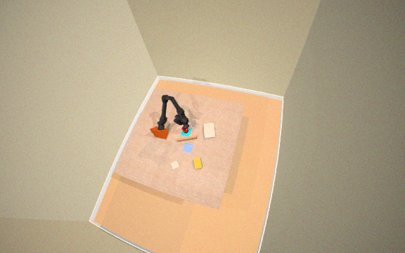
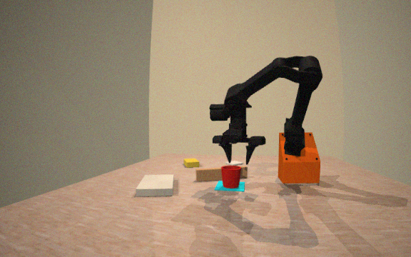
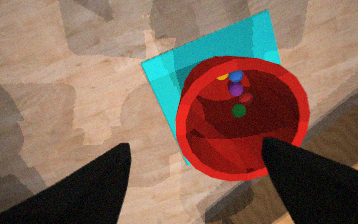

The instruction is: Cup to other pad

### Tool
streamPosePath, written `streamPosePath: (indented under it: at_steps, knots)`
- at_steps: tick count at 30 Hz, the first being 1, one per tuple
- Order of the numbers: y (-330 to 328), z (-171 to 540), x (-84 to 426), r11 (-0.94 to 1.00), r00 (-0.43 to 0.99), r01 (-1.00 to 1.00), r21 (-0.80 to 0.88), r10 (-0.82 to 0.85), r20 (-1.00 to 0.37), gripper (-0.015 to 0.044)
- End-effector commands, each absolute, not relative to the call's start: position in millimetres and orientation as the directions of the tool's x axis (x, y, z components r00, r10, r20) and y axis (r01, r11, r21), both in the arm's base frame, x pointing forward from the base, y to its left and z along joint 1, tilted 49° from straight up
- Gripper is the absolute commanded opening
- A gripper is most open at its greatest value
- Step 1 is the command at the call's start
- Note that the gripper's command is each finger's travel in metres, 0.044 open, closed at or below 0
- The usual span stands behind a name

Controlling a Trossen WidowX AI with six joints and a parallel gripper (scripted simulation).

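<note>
The red cup (image 1: 185, 131) (image 2: 231, 178) (image 3: 280, 112) stands upright on the cyan pad (image 1: 188, 134) (image 2: 219, 188) (image 3: 220, 42). Several coloured marbles (image 3: 236, 90) lie inside it, and none show outside it. My gripper (image 2: 238, 163) (image 3: 196, 148) is open and empty, pointing down with its fingertips just above the cup's rim. In the wrist view one fingertip overlaps the cup's opening and the other is beyond its left side. The blue pad (image 1: 188, 147) lies bare beyond the wooden bar; it is hidden in the exterior view.
The low wooden bar (image 1: 186, 139) (image 2: 207, 175) lies between the pads. A white box (image 1: 209, 130) (image 2: 155, 183), a yellow block (image 1: 197, 163) (image 2: 191, 163) and a small white tile (image 1: 174, 164) lie around. The orange base (image 1: 159, 133) (image 2: 299, 172) carries the arm.
</note>
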State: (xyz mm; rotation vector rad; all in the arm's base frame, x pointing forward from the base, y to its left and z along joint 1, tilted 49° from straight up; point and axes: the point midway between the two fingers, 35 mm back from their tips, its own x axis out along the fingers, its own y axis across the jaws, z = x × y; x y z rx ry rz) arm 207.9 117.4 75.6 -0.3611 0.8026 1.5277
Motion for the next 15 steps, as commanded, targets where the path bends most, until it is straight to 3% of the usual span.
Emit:
streamPosePath:
  at_steps: [1, 2, 15]
  knots:
    - [114.8, 77.4, 208.9, 0.059, -0.14, -0.961, 0.27, 0.739, -0.659, 0.0416]
    - [112.9, 78.9, 209.6, 0.059, -0.14, -0.961, 0.27, 0.738, -0.66, 0.044]
    - [76.5, 110.0, 217.4, 0.058, -0.138, -0.963, 0.264, 0.735, -0.664, 0.044]
